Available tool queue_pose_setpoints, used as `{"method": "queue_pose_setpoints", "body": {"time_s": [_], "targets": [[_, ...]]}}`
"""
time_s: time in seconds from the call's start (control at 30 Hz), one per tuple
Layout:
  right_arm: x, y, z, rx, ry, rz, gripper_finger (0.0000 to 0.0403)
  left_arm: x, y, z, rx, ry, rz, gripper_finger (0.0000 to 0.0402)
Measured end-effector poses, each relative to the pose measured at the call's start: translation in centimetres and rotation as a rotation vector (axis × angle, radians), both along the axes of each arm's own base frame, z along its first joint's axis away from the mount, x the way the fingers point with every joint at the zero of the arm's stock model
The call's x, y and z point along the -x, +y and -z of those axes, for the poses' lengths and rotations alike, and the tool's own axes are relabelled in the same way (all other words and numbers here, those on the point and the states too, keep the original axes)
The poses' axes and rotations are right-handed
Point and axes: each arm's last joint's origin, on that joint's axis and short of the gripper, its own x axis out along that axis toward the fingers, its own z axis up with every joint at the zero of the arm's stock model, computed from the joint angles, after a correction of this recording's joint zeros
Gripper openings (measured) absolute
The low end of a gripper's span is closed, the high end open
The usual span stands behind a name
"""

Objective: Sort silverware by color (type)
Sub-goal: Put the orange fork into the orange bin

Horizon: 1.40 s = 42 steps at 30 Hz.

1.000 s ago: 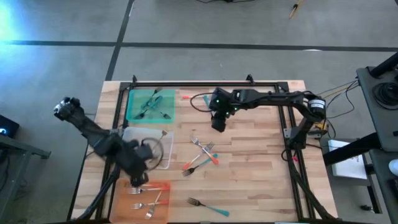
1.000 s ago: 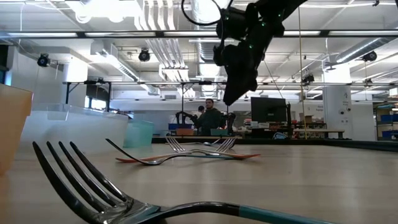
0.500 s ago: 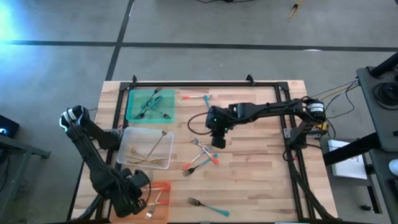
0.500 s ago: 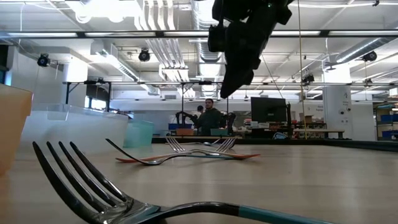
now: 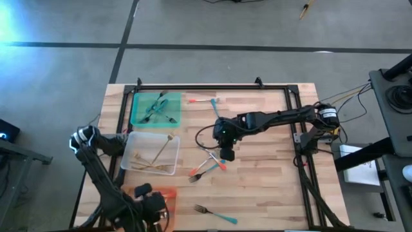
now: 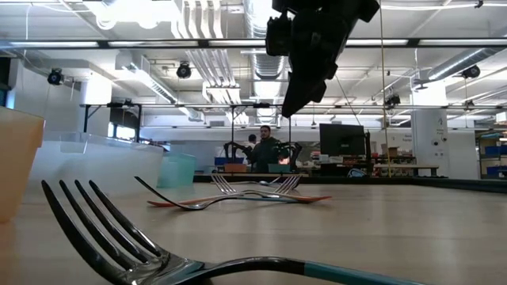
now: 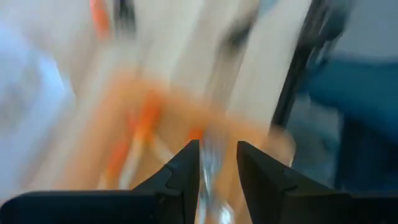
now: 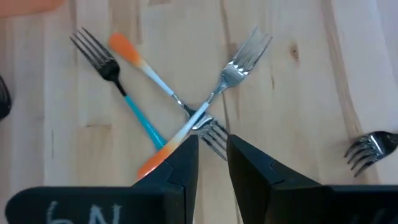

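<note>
Overhead camera straight down, low one level across, right wrist camera close over the crossed forks [image 5: 209,161], left one over the orange tray.

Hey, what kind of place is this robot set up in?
Probably a large open lab or workshop: exposed ceiling ducts, distant workbenches with a monitor, a person standing far behind the wooden table, and a bare concrete floor.

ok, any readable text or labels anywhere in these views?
"6N": pale handwritten marks on the body of the right gripper, cut off at the picture's edge, so the reading is uncertain.
Screen in the room behind: too small to read.
Nothing else readable.
</note>
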Motion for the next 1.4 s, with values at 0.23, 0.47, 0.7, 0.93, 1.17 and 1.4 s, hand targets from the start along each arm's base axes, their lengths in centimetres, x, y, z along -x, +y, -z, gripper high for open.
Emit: {"method": "queue_pose_setpoints", "body": {"time_s": [0.23,0.47,0.7,0.93,1.17,1.4], "targets": [[0.1,-0.2,1.8,0.025,-0.003,0.084,0.0085,-1.3,-0.2,-5.6,-0.349,-0.347,0.024,0.009],[0.8,0.1,3.8,-0.023,0.03,0.095,0.0124,-1.4,0.1,-6.4,-0.468,-0.421,0.0,0.0091],[0.6,1.2,5.7,-0.095,-0.055,0.09,0.0166,-1.2,0.4,-5.2,-0.508,-0.389,-0.006,0.0091],[0.0,2.5,7.9,0.009,-0.035,0.18,0.0164,-0.6,1.2,-4.5,-0.547,-0.349,-0.046,0.0091],[-1.3,3.4,8.6,0.031,-0.035,0.301,0.0147,-0.5,1.3,-4.5,-0.561,-0.34,-0.039,0.0091],[-1.8,4.3,9.8,0.011,0.013,0.33,0.0137,-0.4,1.3,-4.5,-0.56,-0.331,-0.033,0.0091]]}}
